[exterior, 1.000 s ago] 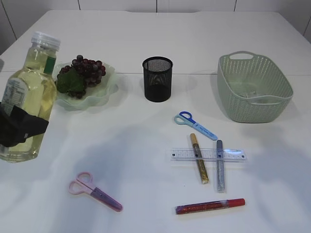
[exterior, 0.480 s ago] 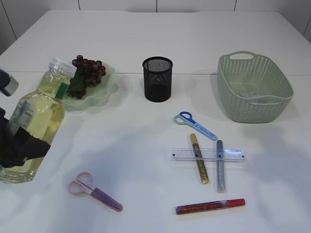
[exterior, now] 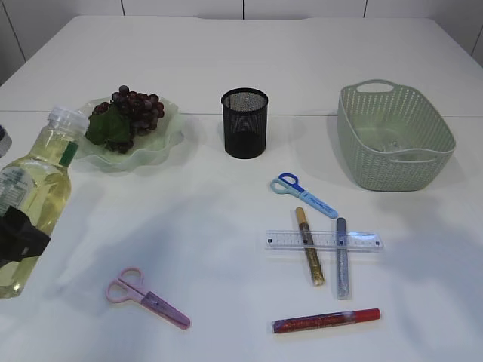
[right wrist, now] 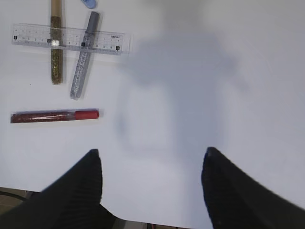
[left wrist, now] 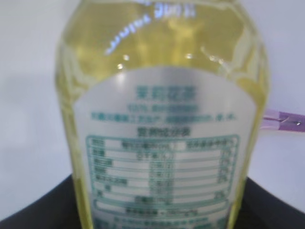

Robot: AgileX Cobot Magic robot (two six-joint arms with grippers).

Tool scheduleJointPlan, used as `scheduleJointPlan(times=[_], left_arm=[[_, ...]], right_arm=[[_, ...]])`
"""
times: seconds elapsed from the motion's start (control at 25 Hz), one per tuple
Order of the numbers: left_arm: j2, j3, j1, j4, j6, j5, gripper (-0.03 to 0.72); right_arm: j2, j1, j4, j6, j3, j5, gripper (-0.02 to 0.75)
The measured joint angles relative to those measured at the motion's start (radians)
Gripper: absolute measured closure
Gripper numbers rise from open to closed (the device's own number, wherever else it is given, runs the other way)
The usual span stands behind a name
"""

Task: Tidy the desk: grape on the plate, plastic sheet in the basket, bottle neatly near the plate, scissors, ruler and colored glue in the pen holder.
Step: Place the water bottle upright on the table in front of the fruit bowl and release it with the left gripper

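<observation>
My left fingers (exterior: 19,237) are clamped on the tilted bottle (exterior: 34,196) at the tabletop's (exterior: 211,219) far left, near the plate (exterior: 151,143), while my right fingers (right wrist: 95,179) are spread apart over bare tabletop.

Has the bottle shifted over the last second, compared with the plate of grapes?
Yes. The bottle, held in the left gripper, has swung down and left, away from the plate; its cap still overlaps the plate's rim.

The white surface (exterior: 196,226) carries a green scalloped plate (exterior: 162,143), black mesh holder (exterior: 244,123), green woven basket (exterior: 395,136), two scissors, clear ruler (exterior: 323,240) and glue pens.
</observation>
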Motion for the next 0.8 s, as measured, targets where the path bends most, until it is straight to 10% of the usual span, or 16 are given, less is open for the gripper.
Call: scheduleJointPlan(times=[0.24, 0.8], left_arm=[[0.000, 0.000, 0.000, 0.279, -0.289, 0.039, 0.232], [0.010, 0.000, 0.000, 0.292, -0.327, -0.483, 0.232]], right_arm=[[0.000, 0.000, 0.000, 0.000, 0.000, -0.004, 0.226], [0.000, 0.000, 0.000, 0.000, 0.000, -0.008, 0.226]])
